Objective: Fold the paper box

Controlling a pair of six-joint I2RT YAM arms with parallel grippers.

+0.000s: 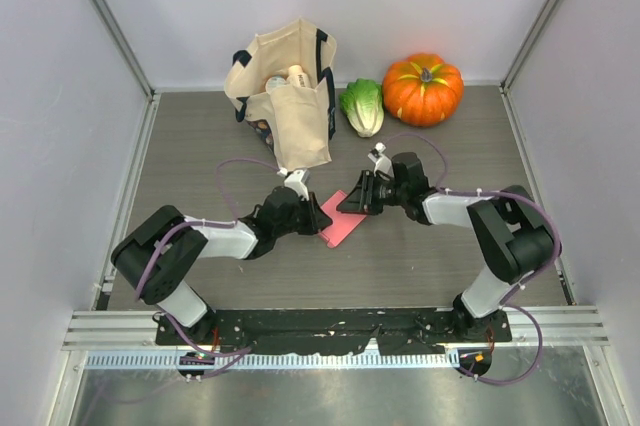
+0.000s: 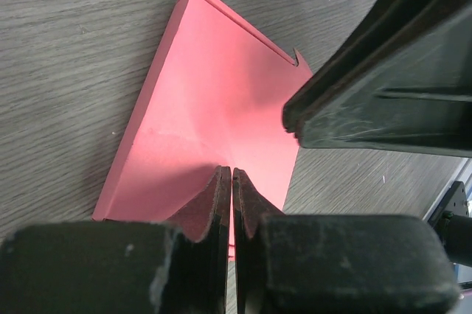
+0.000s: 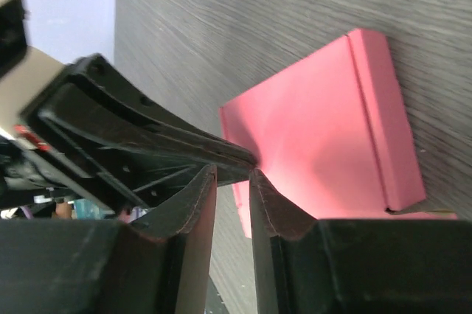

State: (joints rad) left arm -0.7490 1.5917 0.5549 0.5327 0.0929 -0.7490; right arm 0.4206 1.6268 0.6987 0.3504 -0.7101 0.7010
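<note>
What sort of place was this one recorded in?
Probably a lab robot cell: plain white walls with metal corner rails enclose a grey wood-grain table, and assorted props, a pumpkin, a tote bag and a pink paper box, sit on it.

Box [image 1: 341, 225] is showing plain pink, and table [image 1: 420, 256] is showing grey with fine wood-grain streaks. Pumpkin [image 1: 423, 89] is showing orange with darker ribs, cabbage [image 1: 362, 106] is showing green with pale veins, and bag [image 1: 300, 121] is showing navy-trimmed cream.
</note>
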